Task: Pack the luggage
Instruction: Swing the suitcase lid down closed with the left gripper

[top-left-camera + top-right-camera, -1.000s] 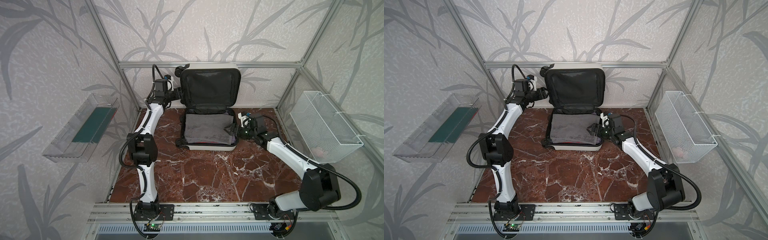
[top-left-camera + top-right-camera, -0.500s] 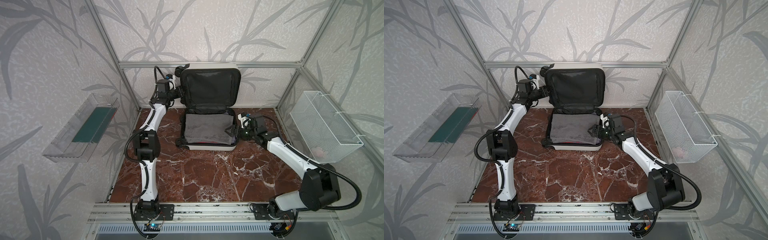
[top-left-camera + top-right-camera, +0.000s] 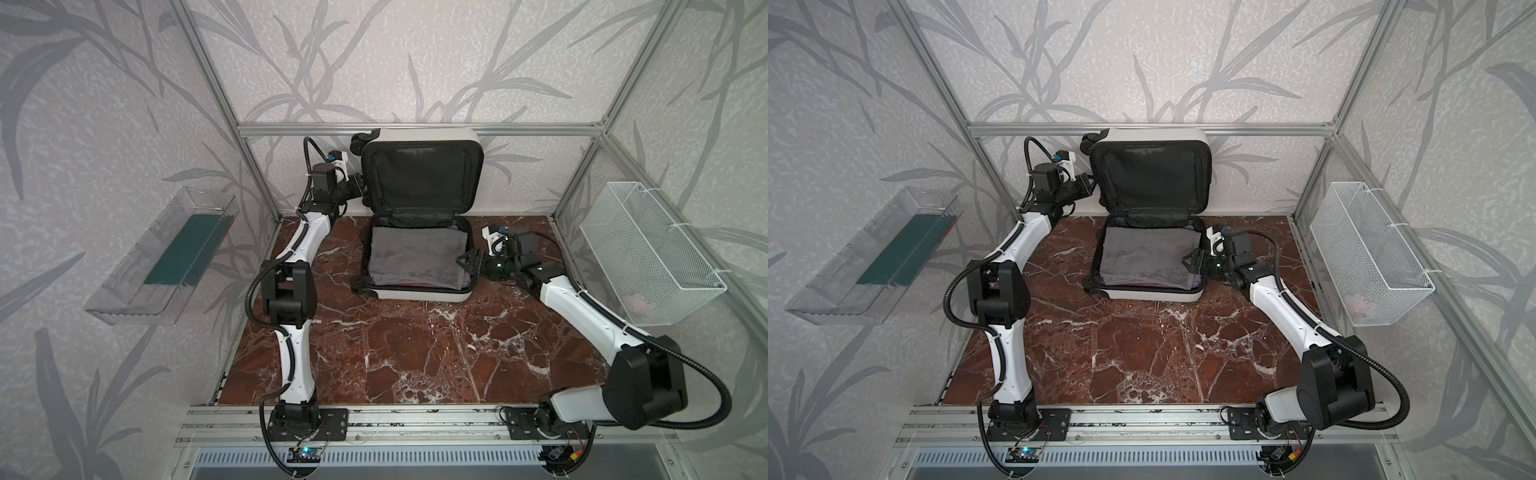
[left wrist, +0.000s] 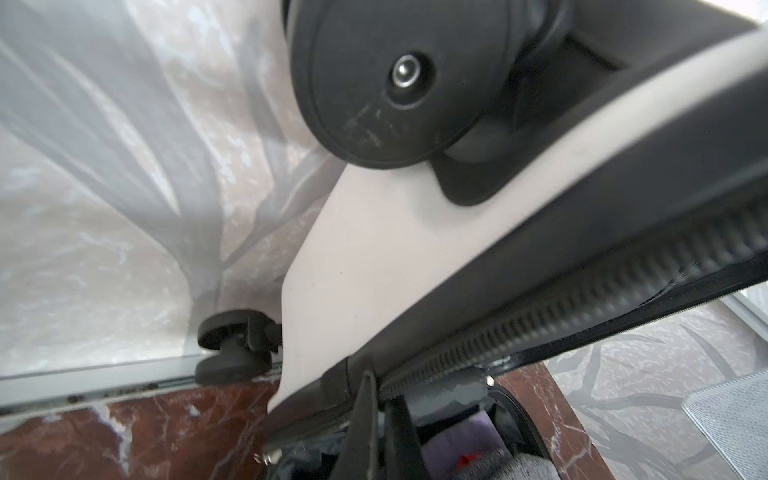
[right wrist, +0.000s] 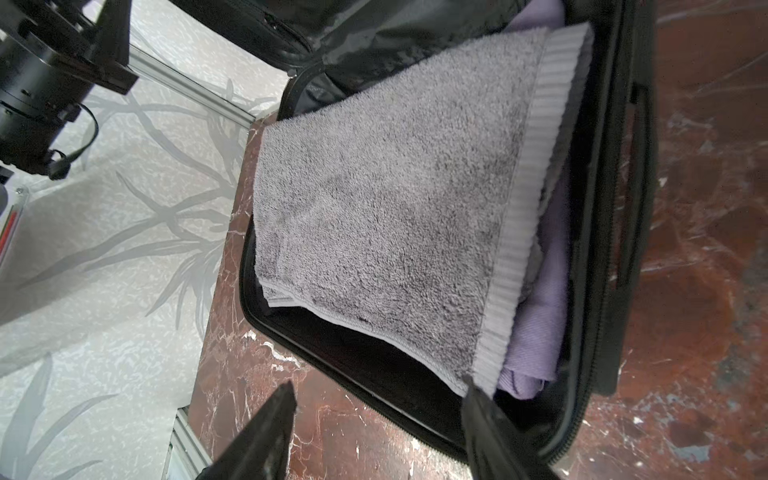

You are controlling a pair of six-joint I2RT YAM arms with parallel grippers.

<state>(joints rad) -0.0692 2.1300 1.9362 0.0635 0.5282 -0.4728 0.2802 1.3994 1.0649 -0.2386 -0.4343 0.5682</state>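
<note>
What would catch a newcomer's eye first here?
The open white luggage at the back of the marble table, lid propped upright, a folded gray towel on top inside. The left gripper has its jaws shut at the lid's left edge; the right gripper hovers open by the right rim.

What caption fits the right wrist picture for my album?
Open right claw over the luggage rim, folded grey towel packed on top.

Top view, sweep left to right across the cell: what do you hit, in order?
clear tray → left hand → luggage → right hand → wire basket
</note>
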